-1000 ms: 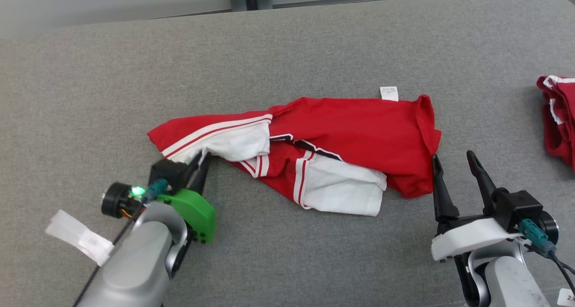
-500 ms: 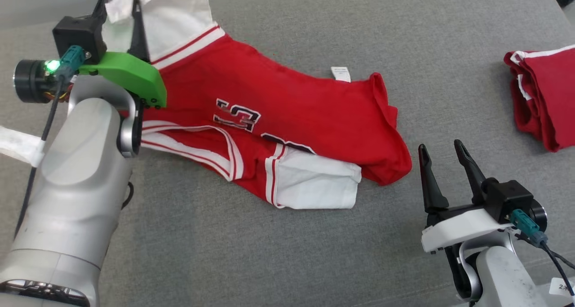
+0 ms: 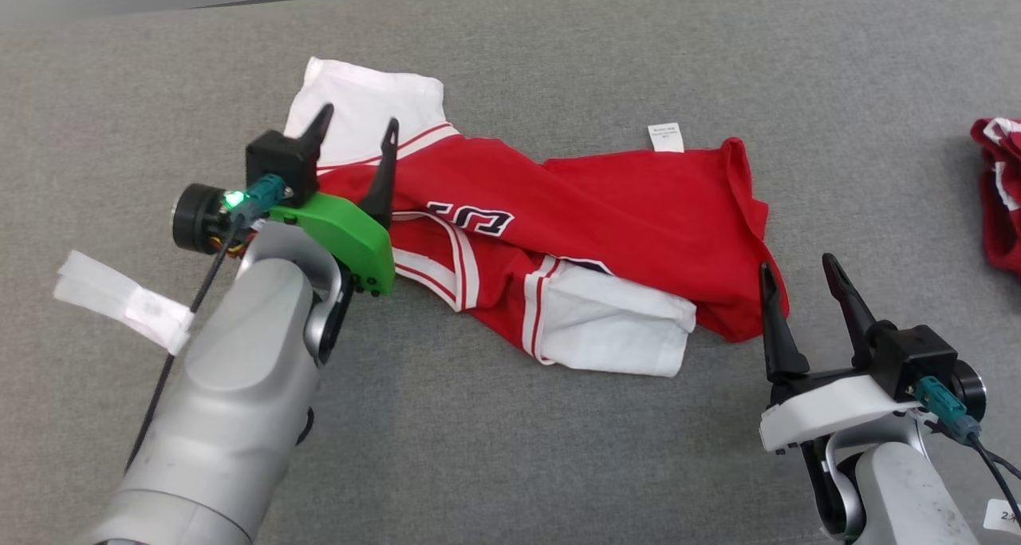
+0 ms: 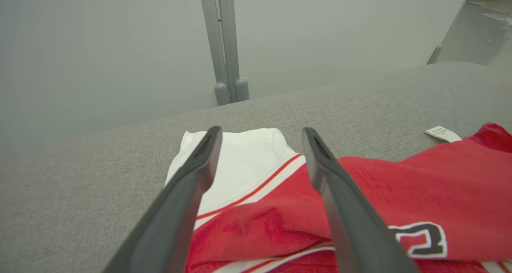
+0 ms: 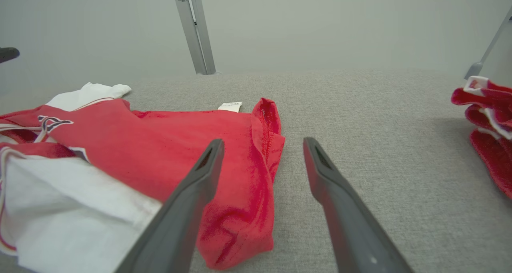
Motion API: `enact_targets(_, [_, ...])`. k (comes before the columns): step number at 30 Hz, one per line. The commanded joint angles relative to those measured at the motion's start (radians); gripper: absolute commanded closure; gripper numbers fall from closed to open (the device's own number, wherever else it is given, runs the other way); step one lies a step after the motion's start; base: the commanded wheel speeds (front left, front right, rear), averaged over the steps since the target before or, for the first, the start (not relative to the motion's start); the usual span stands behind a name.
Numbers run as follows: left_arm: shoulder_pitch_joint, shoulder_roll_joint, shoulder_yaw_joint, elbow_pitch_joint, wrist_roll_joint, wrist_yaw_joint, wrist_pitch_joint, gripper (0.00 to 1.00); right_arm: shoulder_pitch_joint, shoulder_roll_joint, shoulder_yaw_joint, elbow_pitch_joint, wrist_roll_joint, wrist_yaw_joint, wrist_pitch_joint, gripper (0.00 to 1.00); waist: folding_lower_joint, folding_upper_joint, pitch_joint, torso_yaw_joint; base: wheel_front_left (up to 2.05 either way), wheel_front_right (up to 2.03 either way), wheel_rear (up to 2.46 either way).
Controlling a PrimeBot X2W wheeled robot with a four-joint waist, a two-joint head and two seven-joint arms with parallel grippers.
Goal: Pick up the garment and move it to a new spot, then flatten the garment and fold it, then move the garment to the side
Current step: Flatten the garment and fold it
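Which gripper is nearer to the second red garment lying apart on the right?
Right. The right gripper is left of the second red garment, not touching; the left gripper is far across, over the spread white sleeve.

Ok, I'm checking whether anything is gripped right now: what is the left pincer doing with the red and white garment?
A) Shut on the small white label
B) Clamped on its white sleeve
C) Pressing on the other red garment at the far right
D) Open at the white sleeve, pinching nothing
D: the left pincer has its fingers spread wide at the garment's white sleeve, with no cloth pinched between them.
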Motion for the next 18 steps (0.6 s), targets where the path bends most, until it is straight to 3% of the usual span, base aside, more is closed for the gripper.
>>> enact_targets(1, [0.029,-0.013,-0.011,-0.005,-0.012,-0.016,0.006,0.0,0.011,-0.003,-0.001,0.005,-0.006,-0.002,-0.003,0.0,0.0,0.0,-0.036,0.058,0.0,0.0,0.0])
enact_targets(5, [0.081,-0.042,-0.057,-0.046,-0.043,-0.058,0.053,0.0,0.022,-0.003,0.0,0.009,-0.009,-0.002,-0.003,0.0,0.0,0.0,-0.055,0.086,0.0,0.0,0.0])
enact_targets(9, [0.144,-0.06,-0.112,-0.112,-0.106,-0.079,0.166,0.0,0.023,-0.002,0.002,0.013,-0.008,-0.002,-0.003,0.0,0.0,0.0,-0.066,0.095,0.0,0.0,0.0])
enact_targets(18, [0.213,-0.07,-0.216,-0.267,-0.251,-0.087,0.396,0.0,0.022,-0.003,0.018,0.013,0.01,-0.002,-0.003,0.0,0.0,0.0,-0.072,0.059,0.0,0.0,0.0])
